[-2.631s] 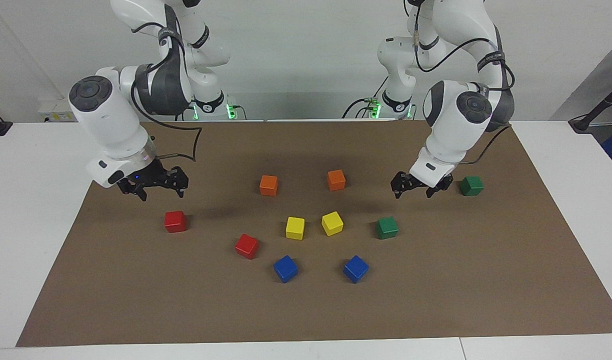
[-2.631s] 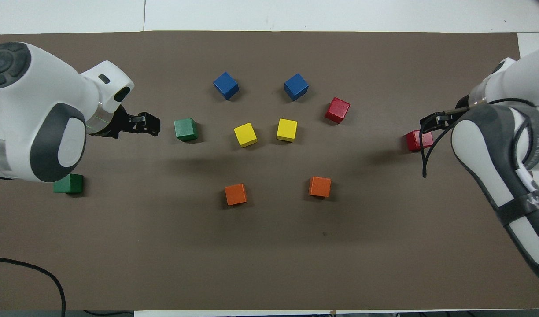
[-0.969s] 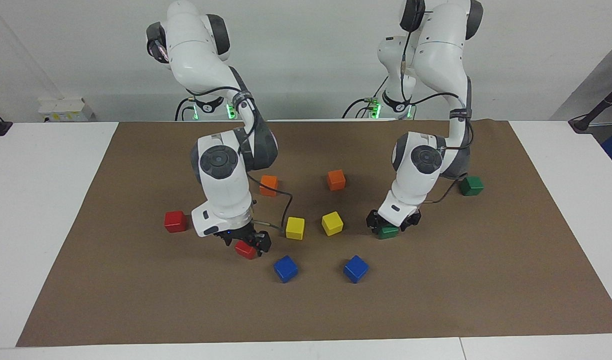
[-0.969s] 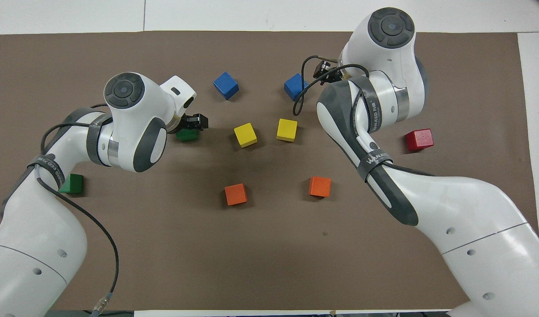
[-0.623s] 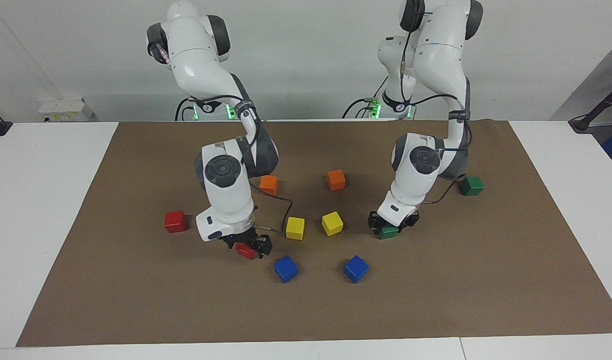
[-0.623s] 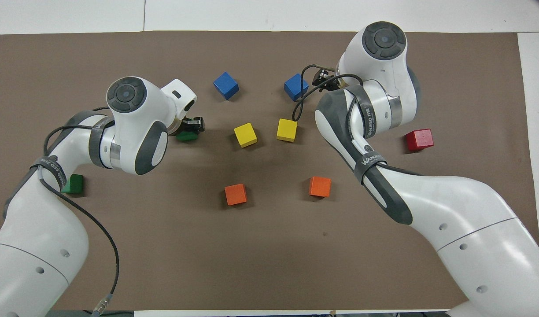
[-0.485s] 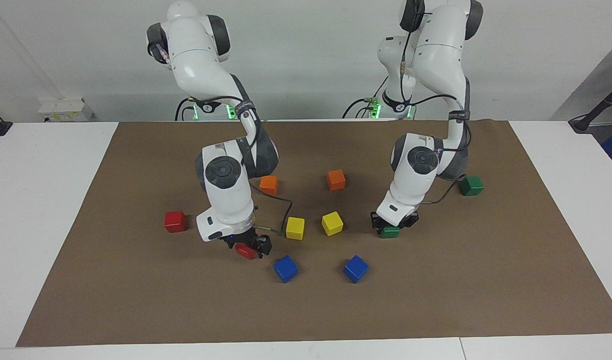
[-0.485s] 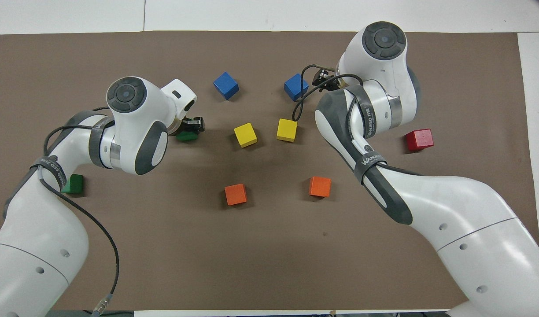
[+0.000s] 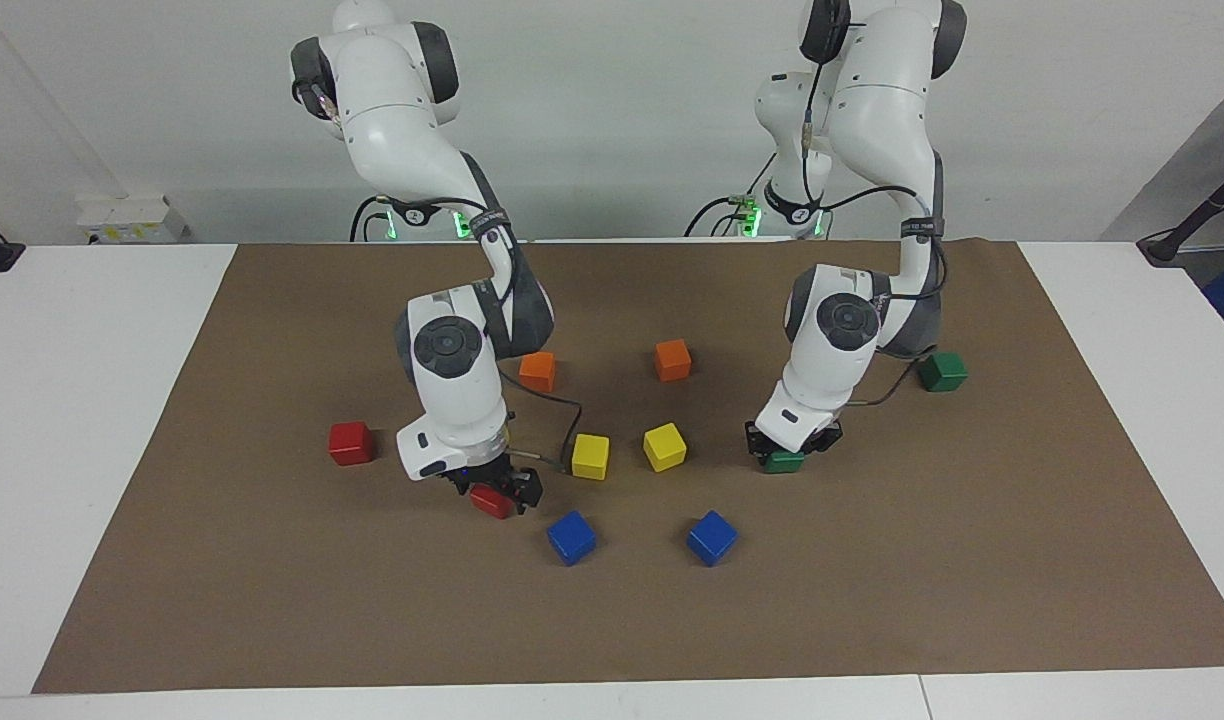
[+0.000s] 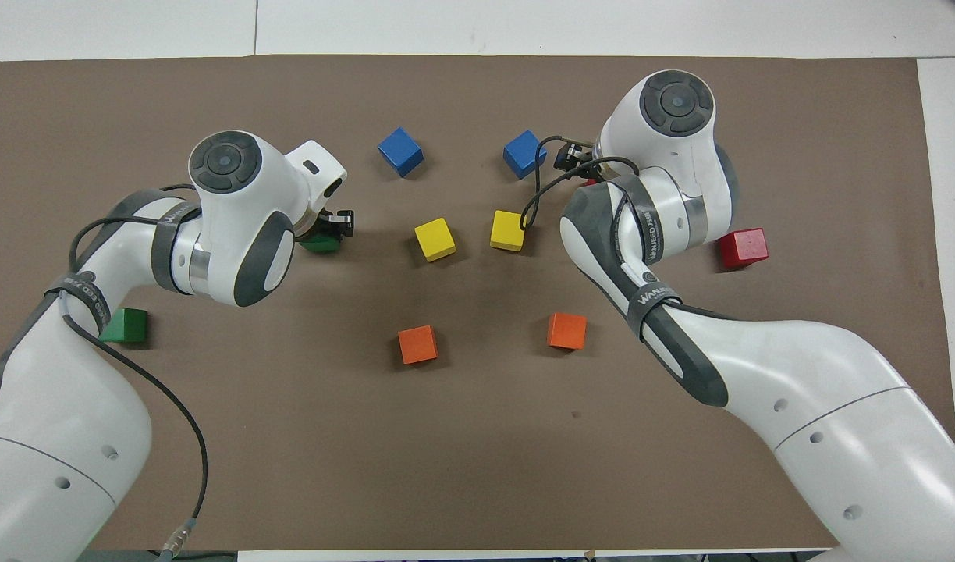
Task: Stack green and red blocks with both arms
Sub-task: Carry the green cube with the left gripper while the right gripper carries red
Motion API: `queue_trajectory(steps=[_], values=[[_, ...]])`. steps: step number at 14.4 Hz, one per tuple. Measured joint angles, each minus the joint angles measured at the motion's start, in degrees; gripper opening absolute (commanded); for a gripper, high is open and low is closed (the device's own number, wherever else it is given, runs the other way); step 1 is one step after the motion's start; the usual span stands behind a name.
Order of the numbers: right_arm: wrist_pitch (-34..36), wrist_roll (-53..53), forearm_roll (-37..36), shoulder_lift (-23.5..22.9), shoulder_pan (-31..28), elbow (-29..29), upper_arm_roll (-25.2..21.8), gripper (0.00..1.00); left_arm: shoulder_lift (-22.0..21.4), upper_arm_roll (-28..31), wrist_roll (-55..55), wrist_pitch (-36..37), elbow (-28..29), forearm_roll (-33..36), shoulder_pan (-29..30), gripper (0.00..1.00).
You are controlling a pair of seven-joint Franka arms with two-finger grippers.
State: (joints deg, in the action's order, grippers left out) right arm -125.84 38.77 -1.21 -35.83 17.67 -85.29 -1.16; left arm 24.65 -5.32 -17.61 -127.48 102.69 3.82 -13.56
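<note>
Green comes first: reading the brown mat [image 9: 872, 600] as a dial seen from above, twelve pointing away from the robots, one green block [image 9: 784, 463] sits at about ten o'clock. The left end effector [image 9: 792, 448] is clamped shut on it from above, and the block looks to be resting on the mat, though we cannot be sure it is not a hair off it. The other green block [image 9: 943, 371] lies at nine, well apart.

At about one o'clock the right end effector [image 9: 499, 489] straddles a red block [image 9: 491, 501] with its jaws spread wide, one finger on each side and nothing gripped. The other red block [image 9: 351, 442] waits at three.

We judge this to be the pick-up step. To do it well, we would close the right fingers squarely on opposite flat faces. Both blocks should then rise straight up, clear of the yellow cubes [image 9: 590, 455] and blue cubes [image 9: 571, 537] just beside them, before travelling to their partners.

All the cubes are small, matte, sharp-edged and equal in size, so flat faces should seat well if aligned. Orange cubes [image 9: 537, 370] sit nearer the robots, on the mat covering the white bench [image 9: 92, 400].
</note>
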Motion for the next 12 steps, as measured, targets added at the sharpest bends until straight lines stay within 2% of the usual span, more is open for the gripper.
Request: queue_trajectory(steps=[1, 2, 3, 4, 6, 8, 10, 12], values=[[-0.62, 0.0, 0.0, 0.3, 0.01, -0.83, 0.02, 0.84, -1.46, 0.08, 0.0, 2.71, -0.72, 0.0, 0.7, 0.0], [-0.98, 0.0, 0.0, 0.58, 0.03, -1.49, 0.04, 0.58, -3.5, 0.1, 0.14, 5.89, -1.17, 0.0, 1.93, 0.0], [-1.17, 0.0, 0.0, 0.87, 0.05, -2.04, 0.05, 0.24, -5.96, 0.1, 1.19, 9.15, -1.32, -0.04, 3.5, 0.0], [-1.2, 0.0, 0.0, 1.07, 0.07, -2.34, 0.05, 0.0, -8.53, 0.14, 3.79, 12.31, -1.31, -0.16, 5.33, 0.0], [-1.2, 0.0, 0.0, 1.39, 0.06, -2.72, 0.04, 0.0, -13.02, 0.26, 11.5, 17.21, -0.61, -0.54, 9.71, 0.0], [-0.87, -0.86, -0.01, 1.58, 0.03, -2.87, 0.02, 0.0, -16.52, 0.4, 19.55, 18.7, 1.65, -1.23, 14.89, 0.0], [2.12, -1.91, -0.07, 2.27, 0.02, -2.19, -0.01, 0.0, -18.64, 0.51, 27.37, 18.78, 4.56, -1.63, 19.91, 0.0], [6.31, -7.02, -0.13, 5.78, -0.24, -1.71, -0.21, 0.0, -19.53, 0.58, 33.67, 18.3, 7.08, -1.81, 24.39, 0.0]])
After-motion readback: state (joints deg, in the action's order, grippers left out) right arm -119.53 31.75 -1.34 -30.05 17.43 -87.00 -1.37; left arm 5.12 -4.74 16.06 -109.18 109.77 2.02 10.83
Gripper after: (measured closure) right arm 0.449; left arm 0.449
